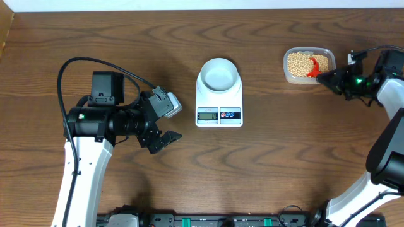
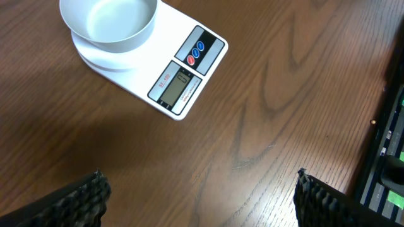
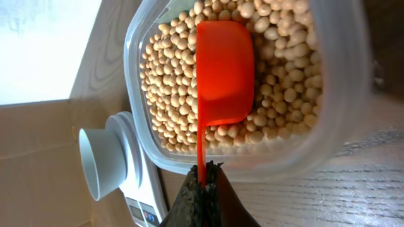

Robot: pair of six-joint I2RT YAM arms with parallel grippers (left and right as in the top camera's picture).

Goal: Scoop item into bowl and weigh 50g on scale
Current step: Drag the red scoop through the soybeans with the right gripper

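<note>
The pale bowl [image 1: 219,74] stands empty on the white scale [image 1: 219,108] at the table's middle; both also show in the left wrist view, bowl [image 2: 108,22] and scale [image 2: 180,79]. Tan beans [image 1: 300,63] fill a clear tub [image 1: 308,52] at the far right. My right gripper [image 1: 325,77] is shut on the handle of an orange scoop [image 3: 222,72], whose cup lies in the beans [image 3: 284,82] inside the tub [image 3: 136,101]. My left gripper [image 1: 165,140] is open and empty, left of the scale, above bare wood [image 2: 199,202].
The table's front edge with black equipment shows at the right of the left wrist view [image 2: 385,170]. A light wall or board lies past the table's far edge [image 3: 44,50].
</note>
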